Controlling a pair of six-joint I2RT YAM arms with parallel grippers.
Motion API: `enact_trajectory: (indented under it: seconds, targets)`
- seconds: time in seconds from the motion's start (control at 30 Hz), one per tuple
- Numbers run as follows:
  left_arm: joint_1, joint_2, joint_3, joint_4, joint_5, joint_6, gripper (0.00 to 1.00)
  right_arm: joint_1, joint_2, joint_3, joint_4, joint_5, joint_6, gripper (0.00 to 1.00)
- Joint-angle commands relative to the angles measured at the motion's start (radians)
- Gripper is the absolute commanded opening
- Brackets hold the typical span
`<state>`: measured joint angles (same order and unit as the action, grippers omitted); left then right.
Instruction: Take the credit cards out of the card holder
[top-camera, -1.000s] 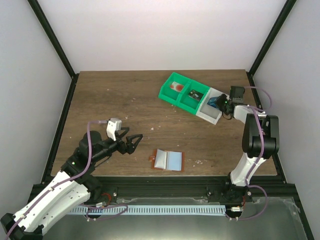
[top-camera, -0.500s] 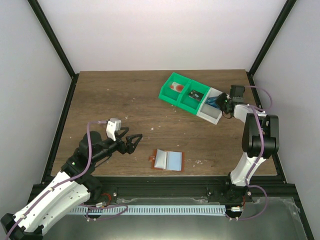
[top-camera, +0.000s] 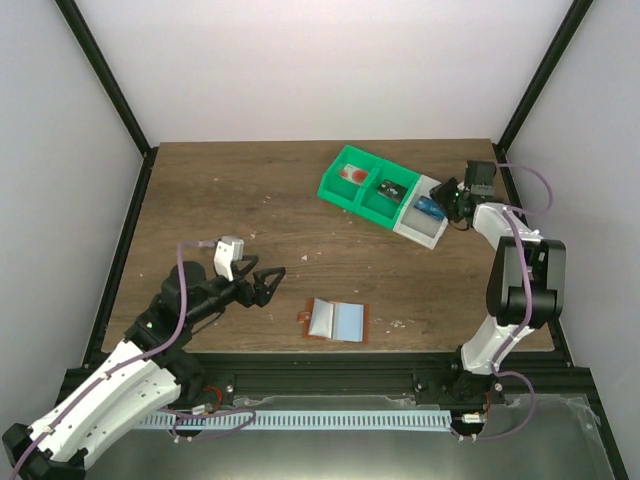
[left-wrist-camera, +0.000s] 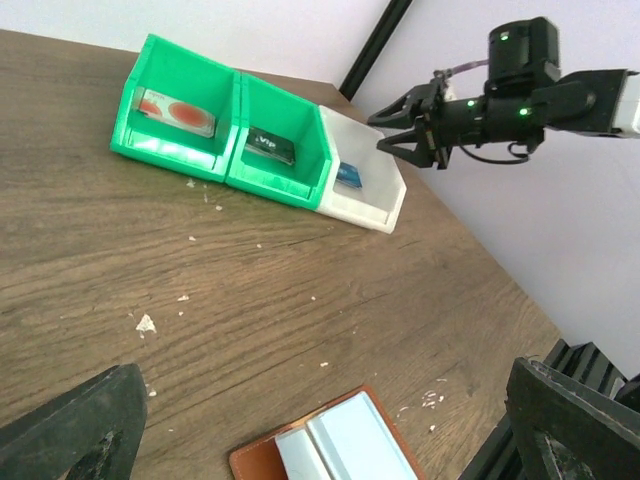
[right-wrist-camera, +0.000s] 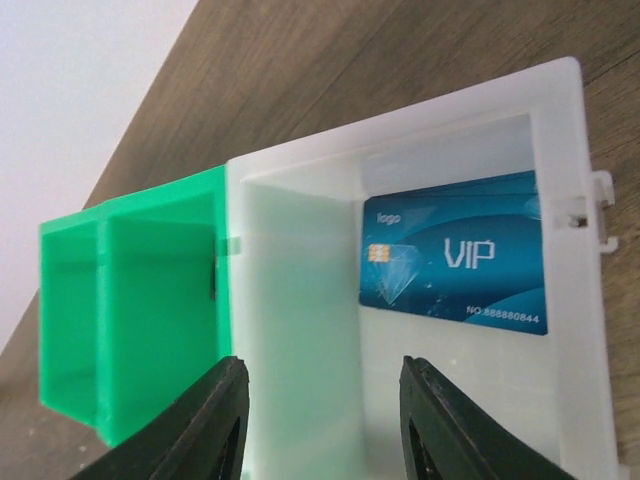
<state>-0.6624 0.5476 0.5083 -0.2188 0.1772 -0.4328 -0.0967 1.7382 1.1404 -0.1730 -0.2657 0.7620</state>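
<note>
Reddish-brown card holder (top-camera: 336, 321) lying open and flat at lower centre of top view, pale blue-grey inner panels up; blue VIP card (right-wrist-camera: 455, 265) flat inside white bin (right-wrist-camera: 300, 330), upper right

A row of three open bins sits toward the far right corner of the wooden table (top-camera: 230, 190), askew to its edges. Two green bins (top-camera: 345, 201) are joined side by side, and a white bin (top-camera: 418, 234) touches them at the end nearest the right edge. Pale crumbs (left-wrist-camera: 146, 323) (small, scattered) dot the bare wood. White walls (top-camera: 320, 60) and black posts (top-camera: 105, 75) enclose it.
</note>
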Motion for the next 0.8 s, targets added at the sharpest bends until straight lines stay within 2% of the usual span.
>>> enact_trajectory:
  seconds: [0.0,0.4,0.63,0.77]
  targets:
    - [-0.002,0.016,-0.009,0.012,-0.012,-0.036,1.0,-0.002,-0.087,0.035,-0.069,-0.047,0.005,0.44]
    - [-0.001,0.093,-0.032,0.018,-0.008,-0.171,1.0,0.104,-0.356,-0.118,-0.132,-0.194,-0.11,0.46]
    - [0.0,0.254,-0.041,0.04,0.09,-0.248,1.0,0.176,-0.531,-0.278,-0.182,-0.241,-0.164,0.44]
    - [0.001,0.306,-0.011,0.044,0.036,-0.253,1.0,0.18,-0.627,-0.326,-0.208,-0.26,-0.246,0.43]
